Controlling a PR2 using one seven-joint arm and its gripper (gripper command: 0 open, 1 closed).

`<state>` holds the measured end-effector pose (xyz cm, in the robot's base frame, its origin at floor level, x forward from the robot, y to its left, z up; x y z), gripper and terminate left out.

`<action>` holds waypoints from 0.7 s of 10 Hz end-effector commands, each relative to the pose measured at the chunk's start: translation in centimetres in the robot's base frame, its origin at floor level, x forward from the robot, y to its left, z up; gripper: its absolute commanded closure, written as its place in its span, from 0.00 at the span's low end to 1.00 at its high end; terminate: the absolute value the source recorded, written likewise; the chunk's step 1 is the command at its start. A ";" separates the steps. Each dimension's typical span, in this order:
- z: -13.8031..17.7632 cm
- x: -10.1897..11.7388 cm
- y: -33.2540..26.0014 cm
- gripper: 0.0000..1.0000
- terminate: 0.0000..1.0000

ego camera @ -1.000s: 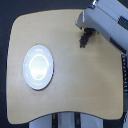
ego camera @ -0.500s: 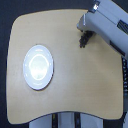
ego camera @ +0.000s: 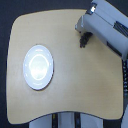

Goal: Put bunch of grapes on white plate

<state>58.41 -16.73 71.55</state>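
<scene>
A: Start with what's closest to the bottom of the exterior view.

B: The near edge of the tan worktop (ego camera: 65, 107), bare wood there. A little farther in, toward the exterior view's left, sits the white plate (ego camera: 38, 67), round and glossy, with nothing on it.

A: And the grapes?

B: Farther back, toward the exterior view's right. A small dark shape, which I take to be the bunch of grapes (ego camera: 84, 40), sits right at the tip of the arm (ego camera: 102, 25), which comes in from the upper right corner.

A: So where does the bunch lie from the claw?

B: Right at it, or in it. The claw (ego camera: 85, 37) and the dark shape merge at this size, so I can't tell whether the jaws are spread or closed, or whether the bunch is gripped or just under the tip. The dark shape's long axis looks roughly near-to-far.

A: What does the next move turn on?

B: My guess: the plate lies well apart from the claw, leftward and nearer in this view, so the carry must run diagonally across the worktop.
</scene>
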 end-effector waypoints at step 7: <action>0.8 -1.4 0.5 1.00 0.00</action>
<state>57.20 -16.21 71.75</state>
